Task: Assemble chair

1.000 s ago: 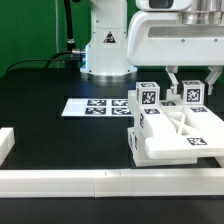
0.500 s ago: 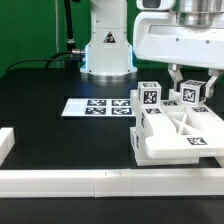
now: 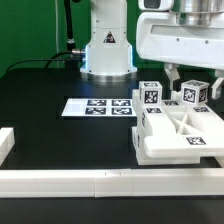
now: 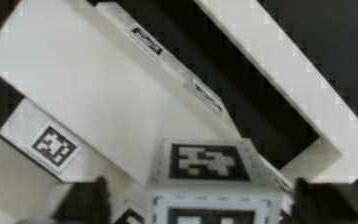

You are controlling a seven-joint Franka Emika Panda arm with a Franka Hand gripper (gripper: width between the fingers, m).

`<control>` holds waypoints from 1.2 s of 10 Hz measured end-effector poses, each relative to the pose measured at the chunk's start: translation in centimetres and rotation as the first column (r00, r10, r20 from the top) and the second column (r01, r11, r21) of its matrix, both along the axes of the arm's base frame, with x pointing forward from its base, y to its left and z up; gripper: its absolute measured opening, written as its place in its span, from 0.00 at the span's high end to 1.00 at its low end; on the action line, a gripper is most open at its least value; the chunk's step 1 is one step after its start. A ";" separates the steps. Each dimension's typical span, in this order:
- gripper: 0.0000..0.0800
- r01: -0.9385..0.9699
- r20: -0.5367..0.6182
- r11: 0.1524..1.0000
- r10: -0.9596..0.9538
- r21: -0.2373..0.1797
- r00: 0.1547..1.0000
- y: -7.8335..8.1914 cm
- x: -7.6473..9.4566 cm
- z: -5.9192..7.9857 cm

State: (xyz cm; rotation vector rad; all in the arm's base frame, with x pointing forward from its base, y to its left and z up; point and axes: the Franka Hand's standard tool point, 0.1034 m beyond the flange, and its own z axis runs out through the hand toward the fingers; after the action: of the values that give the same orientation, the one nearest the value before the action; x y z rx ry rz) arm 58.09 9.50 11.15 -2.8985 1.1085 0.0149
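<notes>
The gripper (image 3: 190, 78) is holding its height, its fingers (image 3: 172, 76) opening around the tagged leg (image 3: 194, 94) at the chair (image 3: 175, 130), which sits at four o'clock on the black surface (image 3: 50, 100); seating seems nearly finished

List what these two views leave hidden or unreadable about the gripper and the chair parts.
- Gripper, exterior view: its fingertips are not hidden; they show on either side of a tagged chair leg, not gripping it.
- Chair assembly, exterior view: cut off by the picture's right edge.
- Wrist view: a tagged block fills the near field; the fingers are dark, blurred and cropped.
- Marker board: tags too small to read.
</notes>
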 end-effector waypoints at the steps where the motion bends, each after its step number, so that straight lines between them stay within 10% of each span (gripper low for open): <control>1: 0.25 -0.104 0.000 0.995 0.104 -0.001 0.995 0.2 0.0 0.1; 6: 0.19 -0.465 0.014 0.885 0.465 -0.007 0.885 0.1 0.0 0.0; 12: 0.19 -0.889 0.003 0.455 0.890 -0.039 0.456 0.2 -0.2 -0.1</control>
State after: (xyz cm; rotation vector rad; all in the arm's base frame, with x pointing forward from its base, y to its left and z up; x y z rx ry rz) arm 57.93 9.68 11.01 -3.0832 -0.5725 -0.0070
